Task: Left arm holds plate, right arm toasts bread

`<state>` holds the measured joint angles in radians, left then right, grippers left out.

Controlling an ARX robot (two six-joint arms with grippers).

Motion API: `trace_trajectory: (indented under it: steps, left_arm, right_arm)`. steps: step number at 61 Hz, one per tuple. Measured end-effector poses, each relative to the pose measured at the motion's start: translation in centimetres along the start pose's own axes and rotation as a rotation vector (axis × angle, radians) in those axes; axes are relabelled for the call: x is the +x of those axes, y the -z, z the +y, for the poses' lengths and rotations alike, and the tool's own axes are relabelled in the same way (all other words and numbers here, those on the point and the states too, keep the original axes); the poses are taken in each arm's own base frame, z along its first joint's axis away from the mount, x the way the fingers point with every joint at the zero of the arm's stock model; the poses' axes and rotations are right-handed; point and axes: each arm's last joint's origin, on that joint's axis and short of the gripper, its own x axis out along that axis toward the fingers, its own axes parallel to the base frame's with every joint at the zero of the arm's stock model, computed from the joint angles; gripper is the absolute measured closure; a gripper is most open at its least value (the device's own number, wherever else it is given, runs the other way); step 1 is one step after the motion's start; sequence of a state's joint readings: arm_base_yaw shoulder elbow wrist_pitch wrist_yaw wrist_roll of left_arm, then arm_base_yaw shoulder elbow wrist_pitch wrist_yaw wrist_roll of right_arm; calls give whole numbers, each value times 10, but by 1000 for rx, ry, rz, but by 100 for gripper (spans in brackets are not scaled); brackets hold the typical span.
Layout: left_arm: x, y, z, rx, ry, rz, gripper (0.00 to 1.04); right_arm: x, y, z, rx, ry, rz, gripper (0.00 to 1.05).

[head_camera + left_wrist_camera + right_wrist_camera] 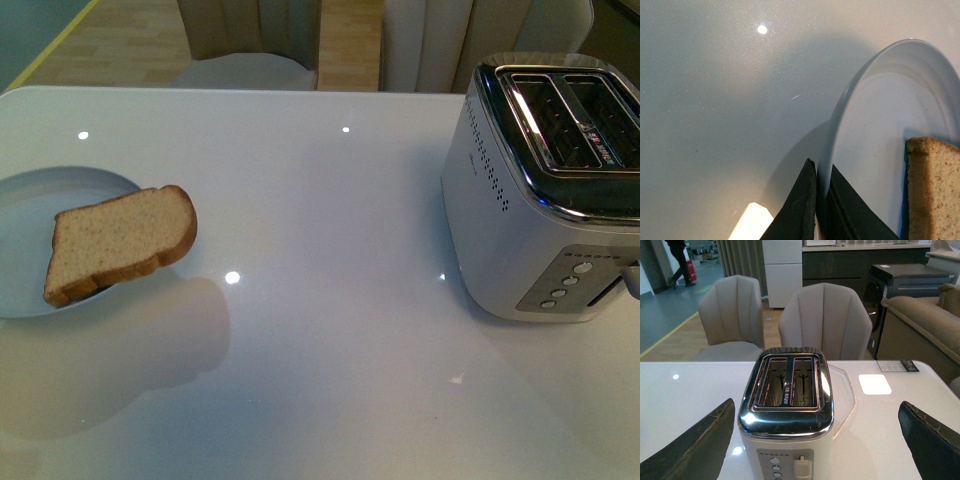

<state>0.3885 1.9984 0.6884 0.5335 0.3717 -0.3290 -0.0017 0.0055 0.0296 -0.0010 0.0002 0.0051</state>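
Left gripper [822,175]: pinches plate [875,125] rim, jaws almost closed, well left of toaster [545,200]. Right gripper [816,405]: gapes wide, holds nothing, faces toaster. Bread [120,245]: lies on plate, overhangs rim toward toaster

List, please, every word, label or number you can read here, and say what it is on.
Nothing is legible in any view.
Red marking inside a slot of the toaster: too blurred to read.
Print on the toaster's control panel: too small to read.
Print on the dark card on the table: too small to read.
The plate and the bread carry no text.
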Motion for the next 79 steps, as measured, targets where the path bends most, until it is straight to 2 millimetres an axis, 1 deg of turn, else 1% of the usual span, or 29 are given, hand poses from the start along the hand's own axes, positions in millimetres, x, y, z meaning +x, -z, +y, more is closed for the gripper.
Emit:
trace_trajectory:
  steps: [7, 14, 16, 20, 23, 28, 31, 41, 51, 60, 71, 79]
  left_arm:
    - [-18, -13, -23, 6, 47, -19, 102]
    - [-36, -23, -53, 21, 101, -33, 102]
    - [-43, -24, -64, 27, 121, -36, 102]
    - [-54, -28, -92, 41, 167, -32, 102]
    - [-57, -28, -103, 51, 181, -32, 102]
    - [-62, -25, -129, 67, 217, -24, 102]
    - [-64, -19, -148, 74, 240, -8, 102]
    - [-65, 3, -187, 99, 290, 57, 102]
    - [-71, 16, -213, 114, 332, 91, 102]
    - [-78, 19, -232, 114, 367, 88, 102]
    - [-84, 26, -248, 134, 383, 113, 102]
    - [-85, 29, -254, 148, 393, 124, 102]
  right_arm:
    - [0, 0, 0, 0, 0, 0, 9]
    - [0, 0, 0, 0, 0, 0, 9]
    - [0, 0, 0, 0, 0, 0, 9]
    - [0, 0, 0, 0, 0, 0, 9]
    - [0, 0, 0, 0, 0, 0, 9]
    - [0, 0, 0, 0, 0, 0, 9]
    - [0, 0, 0, 0, 0, 0, 9]
    - [0, 0, 0, 0, 0, 0, 9]
    - [0, 0, 0, 0, 0, 0, 9]
    - [0, 0, 0, 0, 0, 0, 9]
    - [0, 0, 0, 0, 0, 0, 9]
    - [0, 0, 0, 0, 0, 0, 9]
